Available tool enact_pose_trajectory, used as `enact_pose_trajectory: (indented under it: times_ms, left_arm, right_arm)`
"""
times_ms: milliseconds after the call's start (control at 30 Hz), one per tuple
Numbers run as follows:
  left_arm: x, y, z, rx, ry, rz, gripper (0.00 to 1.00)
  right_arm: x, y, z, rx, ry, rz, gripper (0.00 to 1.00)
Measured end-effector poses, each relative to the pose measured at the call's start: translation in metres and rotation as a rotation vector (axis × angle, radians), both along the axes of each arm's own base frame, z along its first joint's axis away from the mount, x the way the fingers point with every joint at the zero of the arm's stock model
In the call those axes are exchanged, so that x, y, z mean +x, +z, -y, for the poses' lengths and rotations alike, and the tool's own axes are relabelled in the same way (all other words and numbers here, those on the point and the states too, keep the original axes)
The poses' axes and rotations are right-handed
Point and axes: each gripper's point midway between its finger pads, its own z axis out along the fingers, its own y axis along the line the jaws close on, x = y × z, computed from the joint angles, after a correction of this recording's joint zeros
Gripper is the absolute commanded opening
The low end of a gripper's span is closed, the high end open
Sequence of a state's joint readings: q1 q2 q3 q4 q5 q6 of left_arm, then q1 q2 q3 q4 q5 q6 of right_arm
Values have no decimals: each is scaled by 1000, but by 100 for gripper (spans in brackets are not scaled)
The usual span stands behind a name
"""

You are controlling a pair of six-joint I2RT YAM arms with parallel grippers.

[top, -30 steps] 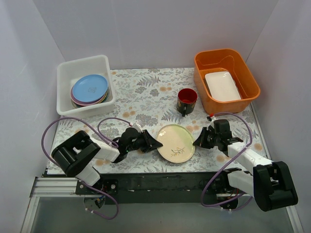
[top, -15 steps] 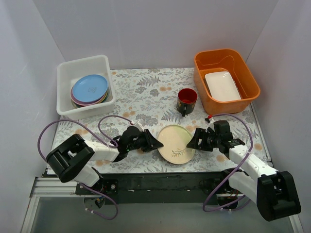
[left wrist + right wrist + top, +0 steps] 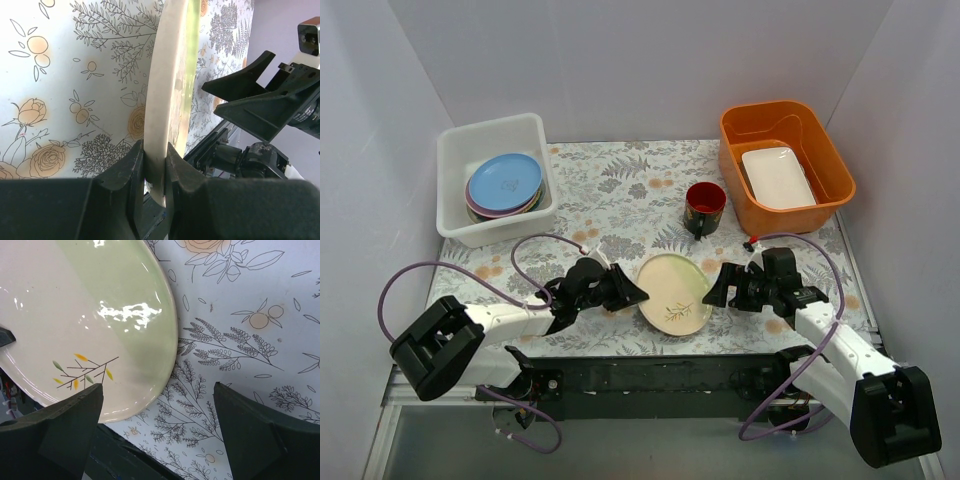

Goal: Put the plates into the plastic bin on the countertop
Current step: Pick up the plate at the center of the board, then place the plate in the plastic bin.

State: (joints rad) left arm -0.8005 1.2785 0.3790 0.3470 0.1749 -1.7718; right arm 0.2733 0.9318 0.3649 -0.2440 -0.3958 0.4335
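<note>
From above, a round cream plate (image 3: 673, 293) with a pale green band and a small sprig is near the front of the flowered surface (image 3: 620, 200), between the left tool (image 3: 628, 292) and right tool (image 3: 712, 292). It is well apart from the white bin (image 3: 455, 150), where a blue-topped stack (image 3: 505, 182) shows only rims beneath the top plate.

In the left wrist view, the left tool is clamped on the plate's thick rim, seen edge-on.

In the right wrist view, the right tool's fingers (image 3: 70, 420) stand wide apart, and the frame cuts off the glossy plate.

Orange tub (image 3: 798, 214) holds white dish (image 3: 778, 176); mug (image 3: 705, 206) seemingly upright.
</note>
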Motion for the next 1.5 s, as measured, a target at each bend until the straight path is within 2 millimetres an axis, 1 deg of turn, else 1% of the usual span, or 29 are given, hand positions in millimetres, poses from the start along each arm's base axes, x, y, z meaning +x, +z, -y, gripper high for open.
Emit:
enact_pose_trajectory:
  times_ms: [200,400,700,867,1167,1300,1500]
  left_arm:
    - [6,5,5,18,-6,3,0]
    - [17,13,12,39,-15,20,0]
    - [35,31,8,54,-19,25,0]
    - [53,46,-4,55,8,30,0]
    - [82,94,-23,28,40,94,0]
    - [89,109,-29,20,40,108,0]
    - [92,118,-45,16,62,109,0]
  right_arm:
    - [-4,7,2,-3,-3,17,98]
    - [-2,18,3,-7,3,49,98]
    - [-4,18,1,5,13,38,98]
    - [-1,22,-3,27,20,54,98]
    - [1,22,-5,39,25,53,98]
    - [1,22,-5,39,25,52,98]
    - [0,20,-6,42,27,49,98]
